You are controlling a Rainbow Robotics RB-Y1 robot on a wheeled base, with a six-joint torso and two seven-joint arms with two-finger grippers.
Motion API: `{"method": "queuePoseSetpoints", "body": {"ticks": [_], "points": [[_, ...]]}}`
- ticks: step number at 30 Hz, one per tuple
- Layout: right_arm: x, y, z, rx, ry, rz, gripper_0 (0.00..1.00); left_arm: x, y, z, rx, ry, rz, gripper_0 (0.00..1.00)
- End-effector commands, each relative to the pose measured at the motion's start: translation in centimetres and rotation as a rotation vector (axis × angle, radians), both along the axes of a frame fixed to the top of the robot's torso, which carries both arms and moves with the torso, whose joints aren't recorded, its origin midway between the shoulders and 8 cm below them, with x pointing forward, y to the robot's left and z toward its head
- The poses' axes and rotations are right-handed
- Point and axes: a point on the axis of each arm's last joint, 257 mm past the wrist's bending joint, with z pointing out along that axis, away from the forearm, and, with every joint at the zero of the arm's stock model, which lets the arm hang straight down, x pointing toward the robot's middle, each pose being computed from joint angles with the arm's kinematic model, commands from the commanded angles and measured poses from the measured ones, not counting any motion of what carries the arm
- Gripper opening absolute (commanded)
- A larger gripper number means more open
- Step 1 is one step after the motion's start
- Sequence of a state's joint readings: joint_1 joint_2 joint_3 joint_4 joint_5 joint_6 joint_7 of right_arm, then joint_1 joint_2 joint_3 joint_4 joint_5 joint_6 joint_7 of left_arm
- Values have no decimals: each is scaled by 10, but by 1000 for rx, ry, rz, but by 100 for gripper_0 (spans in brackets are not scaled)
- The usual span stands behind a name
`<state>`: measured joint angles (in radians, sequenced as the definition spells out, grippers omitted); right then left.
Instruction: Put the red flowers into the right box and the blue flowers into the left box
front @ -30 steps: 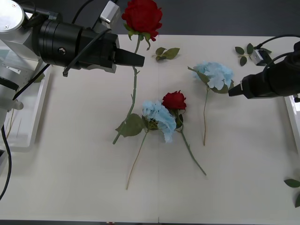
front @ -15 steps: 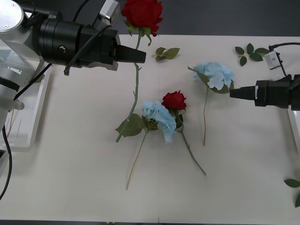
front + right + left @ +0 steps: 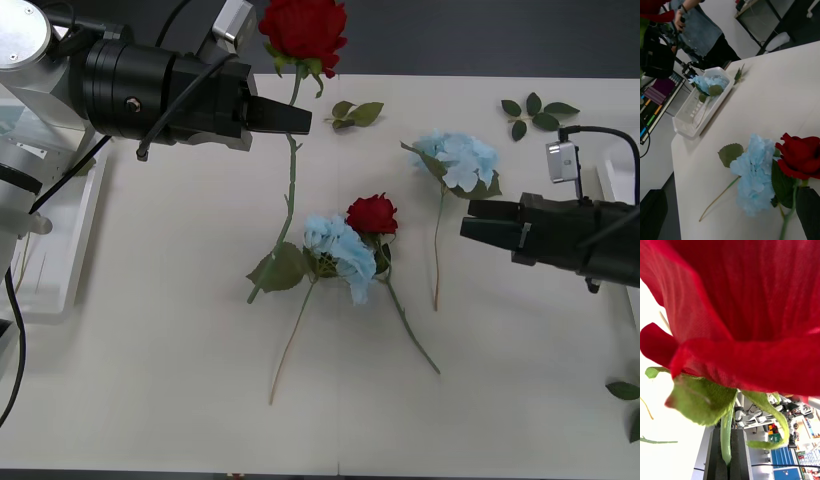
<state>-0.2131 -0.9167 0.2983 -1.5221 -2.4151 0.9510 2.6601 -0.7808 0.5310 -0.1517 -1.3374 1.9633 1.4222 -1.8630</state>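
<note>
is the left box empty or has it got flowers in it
Not empty: the left box holds a blue flower at its far end.

Left tool (image 3: 300, 120) holds a rose (image 3: 303, 30) left of the table's flowers; right tool (image 3: 470, 220) sits right of them

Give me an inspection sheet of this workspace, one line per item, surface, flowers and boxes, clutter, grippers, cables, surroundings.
Surface: cream table, no spills seen.
Job's things: held red rose lifted by its stem; second red rose lying against a blue flower; another blue flower lying apart; left box already holds a blue flower; right box at the table's right edge, contents hidden.
Clutter: loose leaf sprigs at the far edge and the right corner.
Grippers: left gripper shut on the held rose's stem; right gripper raised to the right of the flowers, open.
Cables: black cable hanging along the left arm.
Surroundings: person standing beyond the table.
</note>
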Motion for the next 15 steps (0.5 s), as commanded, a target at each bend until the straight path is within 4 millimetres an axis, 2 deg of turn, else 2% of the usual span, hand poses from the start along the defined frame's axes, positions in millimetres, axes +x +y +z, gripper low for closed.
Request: {"method": "queuePoseSetpoints", "body": {"ticks": [1,8,11,15], "points": [[-21,37,19,98,-47,60,100,-4,-5,6,-26,-37,-16,0],[-52,83,46,250,-61,124,100,-4,-5,6,-26,-37,-16,0],[-61,97,56,290,-72,144,100,-4,-5,6,-26,-37,-16,0],[-77,122,66,402,-8,186,100,-4,-5,6,-26,-37,-16,0]]}}
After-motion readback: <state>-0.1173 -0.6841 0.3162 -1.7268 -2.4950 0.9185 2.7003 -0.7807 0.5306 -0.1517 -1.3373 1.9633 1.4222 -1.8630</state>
